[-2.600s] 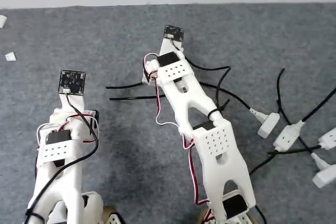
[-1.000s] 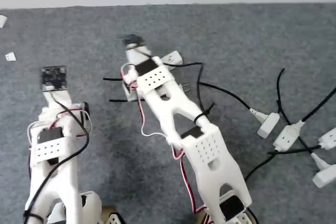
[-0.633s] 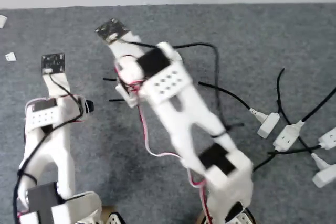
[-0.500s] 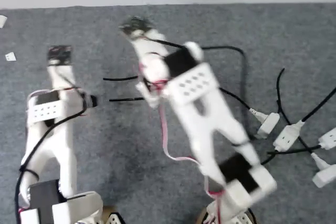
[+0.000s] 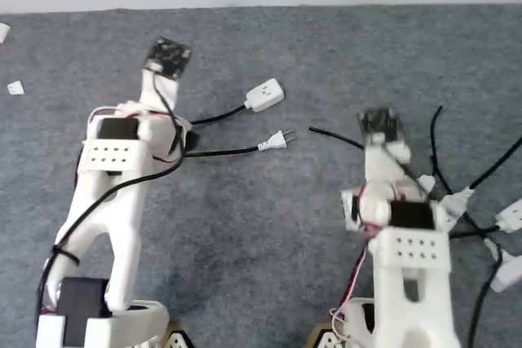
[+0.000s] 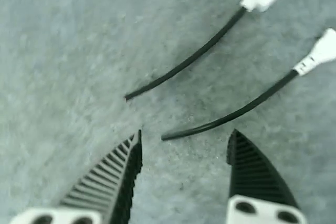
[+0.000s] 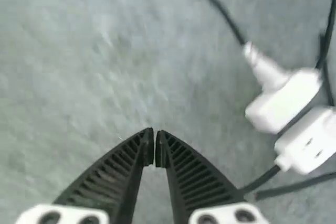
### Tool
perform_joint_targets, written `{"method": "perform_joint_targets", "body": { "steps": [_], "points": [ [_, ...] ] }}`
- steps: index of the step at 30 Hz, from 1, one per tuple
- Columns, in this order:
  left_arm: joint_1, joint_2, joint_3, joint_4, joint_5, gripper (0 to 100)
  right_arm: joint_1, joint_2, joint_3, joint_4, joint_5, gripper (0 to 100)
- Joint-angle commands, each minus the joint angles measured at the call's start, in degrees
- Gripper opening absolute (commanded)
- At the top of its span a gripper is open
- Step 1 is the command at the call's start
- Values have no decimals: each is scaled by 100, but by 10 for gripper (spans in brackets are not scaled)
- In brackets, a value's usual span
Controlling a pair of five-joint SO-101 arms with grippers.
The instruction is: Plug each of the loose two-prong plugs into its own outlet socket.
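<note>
Left pincer (image 6: pixel 186 135): jaws wide, nothing held, low over the grey counter (image 5: pixel 245 234). The cut end of a black cable (image 6: pixel 164 137) lies just ahead of the gap between its tips. The cable runs out to the loose two-prong plug (image 5: pixel 276 141), mid-counter. Farther on and apart from it lies a white outlet socket (image 5: pixel 265 94) on its own lead. Right pincer (image 7: pixel 155 135): tips closed together, empty, beside a cluster of white connectors (image 7: pixel 283 100) with tangled cables at the counter's right.
</note>
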Motion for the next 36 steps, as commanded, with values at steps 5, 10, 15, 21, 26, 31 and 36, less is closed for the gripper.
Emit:
{"method": "perform_joint_targets", "body": {
  "steps": [5,10,15,21,26,31,36],
  "points": [
    [-369,1037,-1015,-185,-1248,250,180,-365,976,-866,571,9],
    [-536,2233,-2343,97,-1257,250,154,-356,1275,-1481,738,9],
    [-466,3332,-3266,334,-1820,248,145,-356,1345,-1719,774,9],
    [-484,4211,-3714,308,-2822,246,66,-356,1380,-1807,774,9],
    [-475,4615,-4075,-44,-2901,246,-31,-356,1389,-1807,774,9],
    [-554,4818,-4409,-105,-2892,246,-40,-356,1424,-1807,782,9],
    [-519,4826,-4690,176,-2892,246,-48,-356,1442,-1877,782,9]
  ]
}}
